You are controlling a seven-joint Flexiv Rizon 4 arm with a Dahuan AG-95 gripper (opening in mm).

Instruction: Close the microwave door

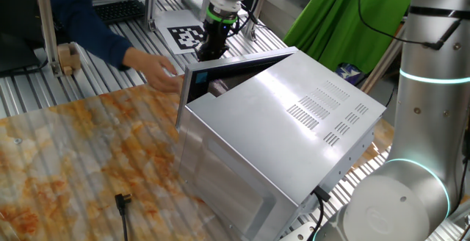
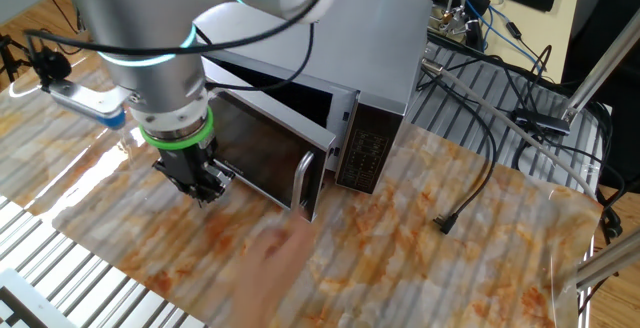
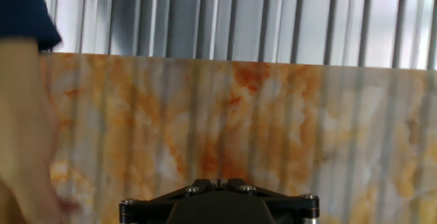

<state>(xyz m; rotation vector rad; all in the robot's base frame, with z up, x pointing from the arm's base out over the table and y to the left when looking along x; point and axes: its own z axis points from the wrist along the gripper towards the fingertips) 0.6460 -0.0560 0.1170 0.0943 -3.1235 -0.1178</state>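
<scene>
The silver-grey microwave [image 1: 294,123] stands on the marbled table, and it also shows in the other fixed view [image 2: 385,68]. The microwave door [image 2: 265,153] hangs partly open, its dark window and silver handle facing the table front. In one fixed view I see the door [image 1: 198,79] edge-on, with its dark inner side showing. My gripper [image 2: 205,188] is shut and empty. It hangs low over the table, just outside the door's outer face, near the hinge side. It also shows in one fixed view [image 1: 208,48] beyond the door. In the hand view the fingertips [image 3: 208,183] point at the bare table.
A person's hand [image 2: 270,253] is blurred in front of the door, and it also shows in one fixed view [image 1: 158,70] and the hand view [image 3: 27,135]. A black plug [image 2: 445,223] lies on the table. My own arm's base [image 1: 422,138] stands by the microwave. A tag board [image 1: 187,37] lies behind.
</scene>
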